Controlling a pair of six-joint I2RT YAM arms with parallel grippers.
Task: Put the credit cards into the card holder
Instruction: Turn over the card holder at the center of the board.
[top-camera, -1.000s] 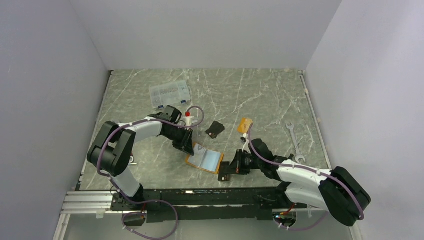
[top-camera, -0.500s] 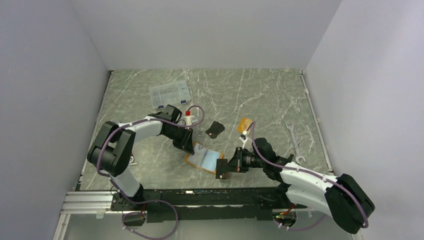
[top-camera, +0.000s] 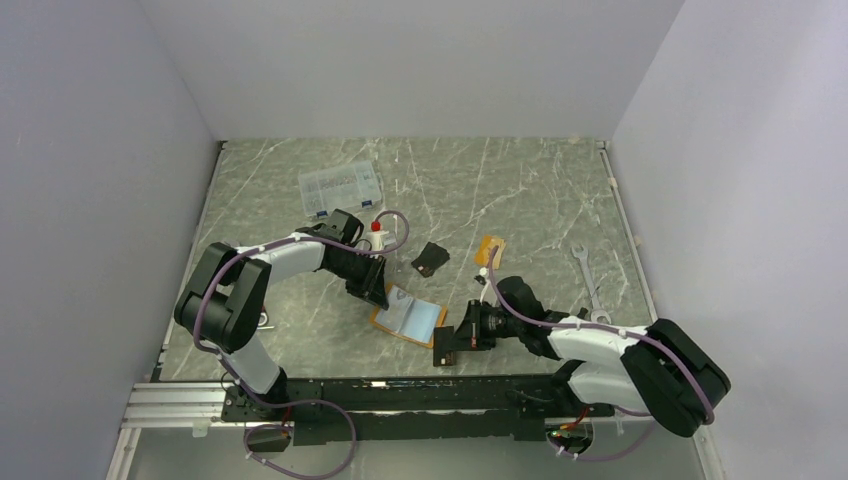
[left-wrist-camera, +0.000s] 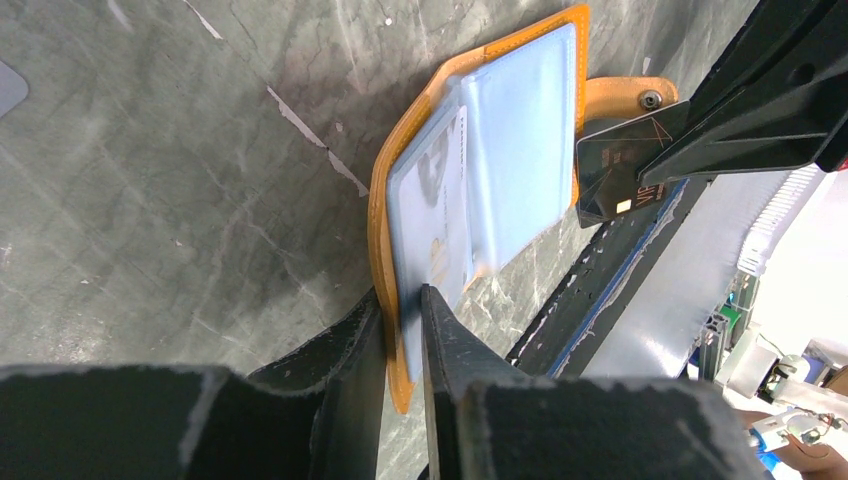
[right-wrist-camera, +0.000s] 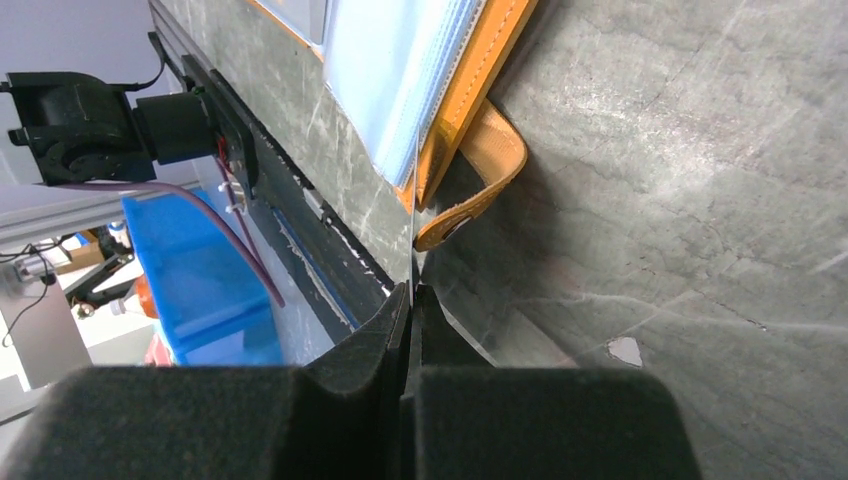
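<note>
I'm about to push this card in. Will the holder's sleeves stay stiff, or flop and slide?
The sleeves probably flop: they look like thin clear plastic, fanned and lifted off the cover, so the card may catch. The holder itself looks light and could skid on the smooth table, though the left gripper pinching its edge should anchor it.

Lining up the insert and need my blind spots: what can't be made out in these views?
Left wrist: the left gripper hides the near end of the card holder; whether the black card is inside it is unclear.
Right wrist: that card is edge-on in the right gripper; the top edge cuts off the holder.
Top external: held card too small against the gripper.
</note>
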